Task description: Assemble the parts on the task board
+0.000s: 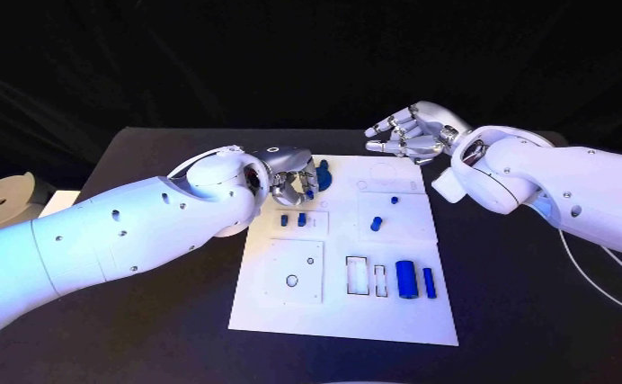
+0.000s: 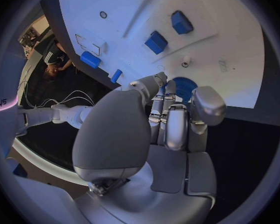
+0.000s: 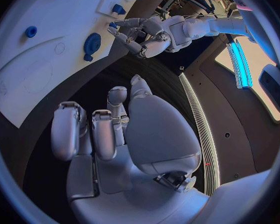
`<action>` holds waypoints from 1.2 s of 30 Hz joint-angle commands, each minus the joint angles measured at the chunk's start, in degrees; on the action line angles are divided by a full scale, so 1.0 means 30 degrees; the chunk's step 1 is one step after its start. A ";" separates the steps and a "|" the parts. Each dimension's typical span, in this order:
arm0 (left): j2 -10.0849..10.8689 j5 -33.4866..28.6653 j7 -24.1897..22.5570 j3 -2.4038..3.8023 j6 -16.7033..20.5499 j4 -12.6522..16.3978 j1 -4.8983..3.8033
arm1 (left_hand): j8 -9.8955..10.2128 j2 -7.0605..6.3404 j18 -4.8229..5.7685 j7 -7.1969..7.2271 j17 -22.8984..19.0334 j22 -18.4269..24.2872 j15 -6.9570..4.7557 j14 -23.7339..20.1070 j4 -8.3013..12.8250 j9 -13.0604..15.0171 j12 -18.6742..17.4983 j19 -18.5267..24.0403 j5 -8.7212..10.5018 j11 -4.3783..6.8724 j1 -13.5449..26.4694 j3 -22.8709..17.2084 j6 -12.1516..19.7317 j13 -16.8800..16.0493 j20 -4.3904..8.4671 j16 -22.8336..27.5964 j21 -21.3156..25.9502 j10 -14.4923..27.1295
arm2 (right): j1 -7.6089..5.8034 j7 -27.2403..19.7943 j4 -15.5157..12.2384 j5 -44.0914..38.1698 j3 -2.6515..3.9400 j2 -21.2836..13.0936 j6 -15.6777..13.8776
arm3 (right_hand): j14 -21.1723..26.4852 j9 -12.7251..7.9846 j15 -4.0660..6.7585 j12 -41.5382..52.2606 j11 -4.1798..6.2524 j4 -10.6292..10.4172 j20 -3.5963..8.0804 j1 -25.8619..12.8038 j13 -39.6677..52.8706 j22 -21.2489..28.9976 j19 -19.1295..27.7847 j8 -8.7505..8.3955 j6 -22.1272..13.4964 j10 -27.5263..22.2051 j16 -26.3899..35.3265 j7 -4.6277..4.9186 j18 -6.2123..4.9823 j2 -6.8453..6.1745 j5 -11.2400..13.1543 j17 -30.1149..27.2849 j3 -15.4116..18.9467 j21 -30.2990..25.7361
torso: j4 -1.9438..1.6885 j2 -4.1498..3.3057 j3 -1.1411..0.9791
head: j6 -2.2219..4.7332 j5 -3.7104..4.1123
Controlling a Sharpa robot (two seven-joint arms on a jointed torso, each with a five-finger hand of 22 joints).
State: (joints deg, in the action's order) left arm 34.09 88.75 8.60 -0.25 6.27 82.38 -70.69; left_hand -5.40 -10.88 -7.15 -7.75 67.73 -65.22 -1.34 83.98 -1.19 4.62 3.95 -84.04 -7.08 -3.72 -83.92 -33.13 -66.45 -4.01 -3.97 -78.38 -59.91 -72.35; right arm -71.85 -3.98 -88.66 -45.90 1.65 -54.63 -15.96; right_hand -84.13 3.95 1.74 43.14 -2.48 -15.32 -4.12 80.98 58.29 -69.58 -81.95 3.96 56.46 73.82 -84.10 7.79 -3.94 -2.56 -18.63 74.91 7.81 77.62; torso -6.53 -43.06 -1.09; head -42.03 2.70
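The white task board (image 1: 340, 308) lies in the middle of the black table. My left hand (image 1: 292, 179) hovers over its far left corner with fingers curled in and a small blue piece in them. A blue gear (image 1: 323, 174) lies on the board just beyond those fingertips, and the left wrist view shows the gear (image 2: 184, 87) past the hand (image 2: 171, 119). My right hand (image 1: 408, 135) hangs above the board's far edge, fingers curled and holding nothing; the right hand (image 3: 105, 129) is apart from the gear (image 3: 92, 43).
Two small blue blocks (image 1: 293, 219) sit left of centre on the board, and small blue pegs (image 1: 377, 222) stand near the middle. A blue cylinder (image 1: 405, 278) and a thin blue bar (image 1: 429, 282) lie at the near right, beside cut-out slots (image 1: 357, 275).
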 commanded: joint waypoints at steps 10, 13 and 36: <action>0.0993 -0.0843 0.0543 0.0085 0.0210 0.0040 -0.0041 | 0.0159 0.0005 0.0364 0.0013 -0.0035 -0.0069 0.0008 0.0680 -0.0017 -0.0001 -0.0091 -0.0250 0.0149 0.0007 0.0429 -0.0047 -0.0213 -0.0016 -0.0038 -0.0081 -0.0172 -0.0162 | 0.0044 -0.0211 0.0036 -0.0058 0.0001 0.0000 0.0228 | -0.1431 0.0027 0.0019 0.0062 -0.0022 0.0055 0.0011 0.0065 0.0025 -0.0015 0.0085 0.0107 0.0108 -0.0080 0.0060 -0.0031 -0.0122 0.0155 -0.0118 0.2872 0.0008 -0.0085 | 0.0030 -0.0024 0.0026 | 0.0005 -0.0111; 0.0935 -0.0905 0.0522 0.0083 0.0161 -0.0203 -0.0025 | 0.0161 0.0005 0.0362 0.0014 -0.0019 -0.0068 0.0008 0.0683 -0.0019 -0.0001 -0.0091 -0.0250 0.0149 0.0008 0.0444 -0.0045 -0.0215 -0.0016 -0.0038 -0.0091 -0.0169 -0.0163 | 0.0055 -0.0218 0.0048 -0.0076 0.0001 0.0021 0.0231 | -0.1431 0.0027 0.0019 0.0062 -0.0022 0.0055 0.0011 0.0065 0.0025 -0.0015 0.0085 0.0107 0.0108 -0.0080 0.0060 -0.0031 -0.0122 0.0155 -0.0118 0.2872 0.0008 -0.0085 | 0.0043 -0.0033 0.0035 | -0.0011 -0.0149; 0.0420 -0.1208 0.0410 -0.0010 -0.0946 -0.0728 0.0070 | 0.0214 -0.0043 0.0346 0.0052 -0.0084 -0.0038 -0.0007 0.0672 -0.0099 -0.0014 -0.0098 -0.0230 0.0186 0.0036 0.0861 0.0143 -0.0280 -0.0027 -0.0039 -0.0094 -0.0102 -0.0190 | 0.0087 -0.0232 0.0067 -0.0096 0.0001 0.0063 0.0249 | -0.1431 0.0030 0.0023 0.0079 -0.0017 0.0089 0.0016 0.0121 0.0017 -0.0012 0.0082 0.0116 0.0126 -0.0077 0.0069 -0.0034 -0.0123 0.0211 -0.0130 0.2866 0.0012 -0.0089 | 0.0055 -0.0021 0.0001 | -0.0141 -0.0187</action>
State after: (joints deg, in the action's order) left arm 35.51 85.62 9.99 -0.29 4.95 80.07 -70.49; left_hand -5.05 -11.01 -7.15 -7.66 67.52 -65.37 -1.34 83.98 -1.35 4.54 3.95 -84.03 -6.86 -3.67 -82.00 -32.95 -66.96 -4.02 -3.97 -78.38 -60.12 -72.39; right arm -71.63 -4.10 -88.46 -45.92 1.65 -54.51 -15.93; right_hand -84.13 3.95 1.74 43.13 -2.48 -15.32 -4.12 81.28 58.36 -69.58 -81.95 3.96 56.46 73.82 -84.10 7.79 -3.94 -2.25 -18.63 74.94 7.81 77.62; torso -6.41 -43.11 -1.08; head -42.47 2.18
